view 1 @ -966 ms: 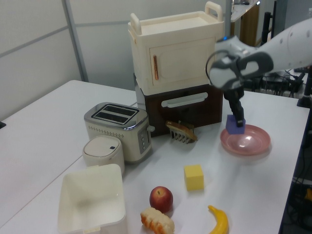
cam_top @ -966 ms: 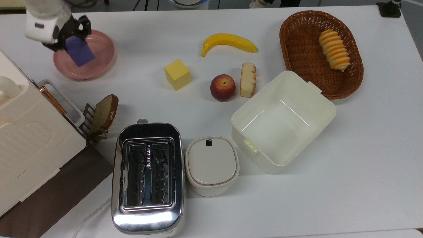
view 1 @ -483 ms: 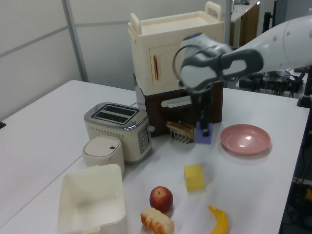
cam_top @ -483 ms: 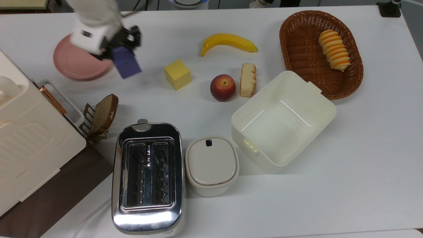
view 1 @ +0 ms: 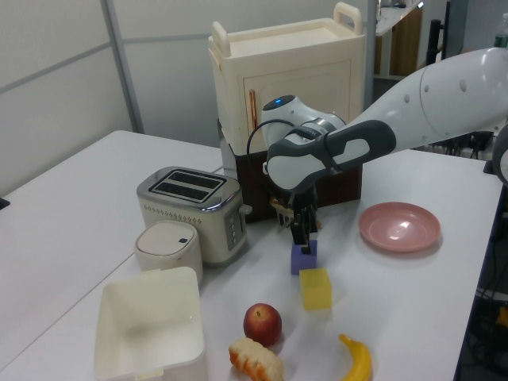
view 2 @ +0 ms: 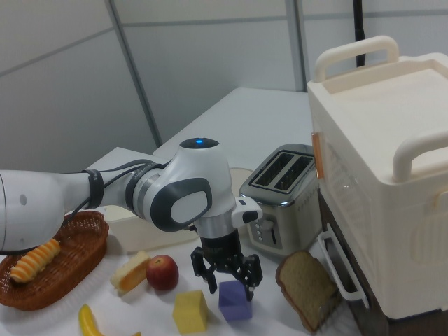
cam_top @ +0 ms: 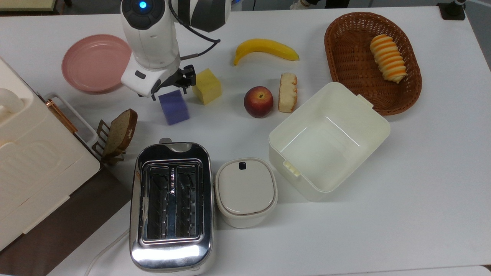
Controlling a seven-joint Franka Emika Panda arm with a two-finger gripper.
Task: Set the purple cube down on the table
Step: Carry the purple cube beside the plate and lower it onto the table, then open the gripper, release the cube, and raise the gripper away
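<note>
Purple cube (cam_top: 174,107) sits low on the white table (cam_top: 422,172), well off the pink plate (cam_top: 96,68), and we judge the carrying part of the job finished. In the top view it lies just to the left of the yellow cube (cam_top: 207,86), with the toaster (cam_top: 171,205) below it and the slice of bread in its rack (cam_top: 119,133) off to the lower left. In the right view its underside appears to meet the tabletop, though we cannot be sure from these angles whether it rests fully or hangs a hair above.

Our gripper (view 2: 227,275) stands directly over the cube. In the right view the black fingers splay out to either side of the cube's top, so we read the claw as released, or at least spread wider than the cube, with the fingertips close around its upper edges.

What remains, in our judgement, is little: confirm the cube is free of the fingers and lift the arm straight up, without nudging the cube toward its yellow neighbour just beside it.
</note>
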